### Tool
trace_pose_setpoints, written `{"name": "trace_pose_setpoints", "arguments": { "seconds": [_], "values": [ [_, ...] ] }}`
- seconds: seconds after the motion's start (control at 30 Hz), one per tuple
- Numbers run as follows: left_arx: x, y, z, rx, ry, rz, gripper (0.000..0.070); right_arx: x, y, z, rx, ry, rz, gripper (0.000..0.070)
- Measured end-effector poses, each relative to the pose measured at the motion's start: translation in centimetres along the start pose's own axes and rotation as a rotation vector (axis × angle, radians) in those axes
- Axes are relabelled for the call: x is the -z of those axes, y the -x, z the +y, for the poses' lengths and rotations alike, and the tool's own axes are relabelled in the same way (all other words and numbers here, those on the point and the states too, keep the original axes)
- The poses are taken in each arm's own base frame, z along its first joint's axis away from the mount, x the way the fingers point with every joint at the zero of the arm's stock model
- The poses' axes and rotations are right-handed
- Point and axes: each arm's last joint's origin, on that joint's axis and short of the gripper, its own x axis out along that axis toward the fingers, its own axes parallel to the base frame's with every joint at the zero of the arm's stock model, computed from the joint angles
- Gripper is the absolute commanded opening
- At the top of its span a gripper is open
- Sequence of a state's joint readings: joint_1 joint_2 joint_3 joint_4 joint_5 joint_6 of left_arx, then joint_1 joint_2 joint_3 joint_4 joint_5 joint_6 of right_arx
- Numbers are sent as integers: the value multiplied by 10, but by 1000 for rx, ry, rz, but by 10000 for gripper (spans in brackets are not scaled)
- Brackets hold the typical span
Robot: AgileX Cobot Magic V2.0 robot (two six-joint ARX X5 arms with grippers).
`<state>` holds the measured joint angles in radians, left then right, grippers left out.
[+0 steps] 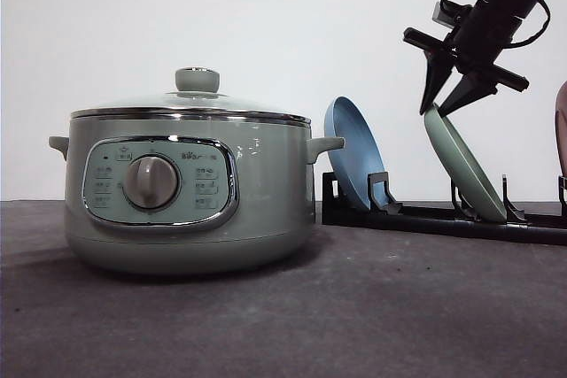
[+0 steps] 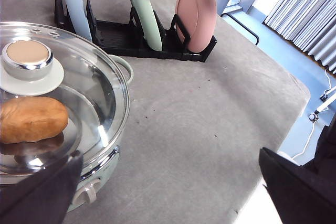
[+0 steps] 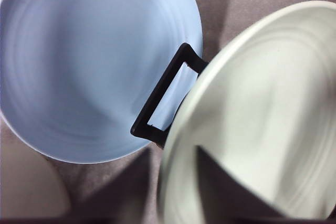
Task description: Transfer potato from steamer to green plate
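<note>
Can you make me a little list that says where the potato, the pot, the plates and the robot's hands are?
potato: inside the steamer, under the closed glass lid
green plate: standing tilted in the black rack
blue plate: in the same rack, nearer the steamer
pink plate: at the rack's far end
right gripper: open, fingers either side of the green plate's top rim
left gripper: open, above the table beside the steamer

Sage-green steamer [image 1: 190,188] (chrome-rimmed), orange-brown potato [image 2: 32,119], mint green plate [image 1: 463,164], blue plate [image 1: 353,152], pink plate [image 2: 196,13], grey desk [image 1: 372,307].
</note>
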<state>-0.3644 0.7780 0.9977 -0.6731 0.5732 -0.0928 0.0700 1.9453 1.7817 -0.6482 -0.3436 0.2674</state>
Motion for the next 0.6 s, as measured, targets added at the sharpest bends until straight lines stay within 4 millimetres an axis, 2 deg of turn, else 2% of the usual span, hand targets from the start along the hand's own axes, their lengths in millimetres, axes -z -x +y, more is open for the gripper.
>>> {"name": "trace_pose_setpoints", "arguments": {
  "seconds": [0.4, 0.47, 0.6],
  "values": [
    [0, 0, 0, 0, 1, 4, 700, -2, 4, -3, -67, -54, 9, 6],
    [1, 0, 0, -1, 5, 10, 700, -3, 10, -2, -82, -58, 1, 6],
    [2, 0, 0, -1, 8, 15, 700, -8, 38, 12, -137, -32, -49, 6]
  ]
}}
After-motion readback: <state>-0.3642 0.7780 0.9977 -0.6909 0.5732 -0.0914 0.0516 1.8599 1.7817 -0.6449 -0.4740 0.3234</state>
